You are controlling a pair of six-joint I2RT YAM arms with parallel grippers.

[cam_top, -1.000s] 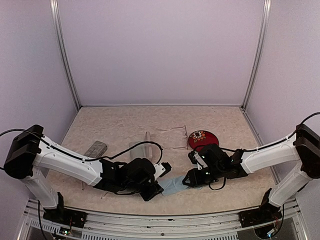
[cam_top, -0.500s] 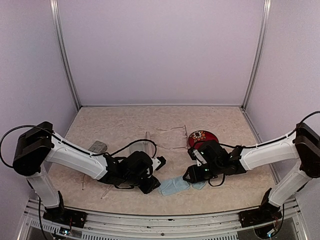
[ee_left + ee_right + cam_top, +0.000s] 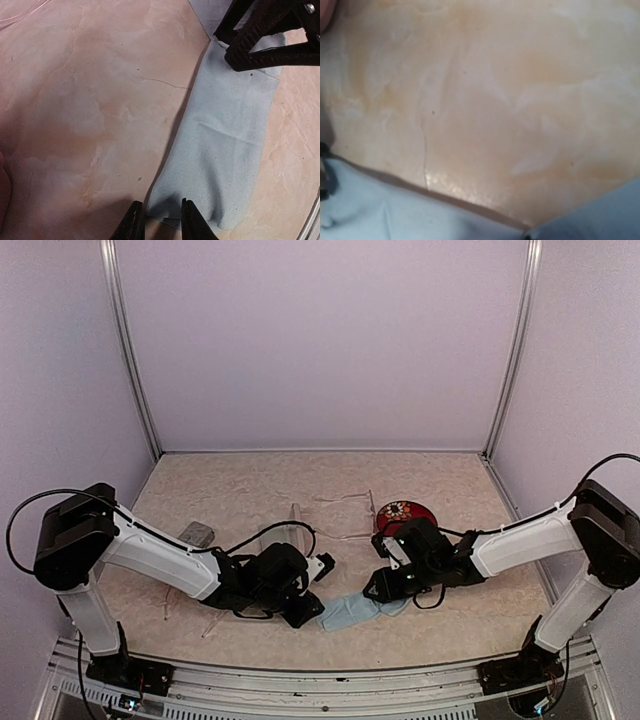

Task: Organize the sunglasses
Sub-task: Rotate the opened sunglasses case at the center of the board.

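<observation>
One pale, thin-framed pair of sunglasses (image 3: 345,516) lies unfolded toward the back of the table, away from both grippers. Thin pale arms (image 3: 210,624) of another pair poke out from under my left arm. A light-blue cloth (image 3: 345,612) (image 3: 230,135) lies between the arms. My left gripper (image 3: 308,612) (image 3: 162,226) sits at the cloth's near corner, its fingers (image 3: 134,225) a little apart with that corner between them. My right gripper (image 3: 378,588) (image 3: 222,44) meets the cloth's far end, tips apart on it. In the right wrist view the cloth (image 3: 375,210) lies along the bottom edge.
A round red case with a flower pattern (image 3: 404,515) lies just behind my right gripper. A translucent case (image 3: 285,536) stands behind my left gripper, and a grey case (image 3: 195,534) lies at the left. The table's front rail (image 3: 330,672) runs close below the cloth.
My left gripper has slid to the cloth's near corner and narrowed its jaws. My right gripper has shifted slightly back and left, and the cloth now stretches between the two.
</observation>
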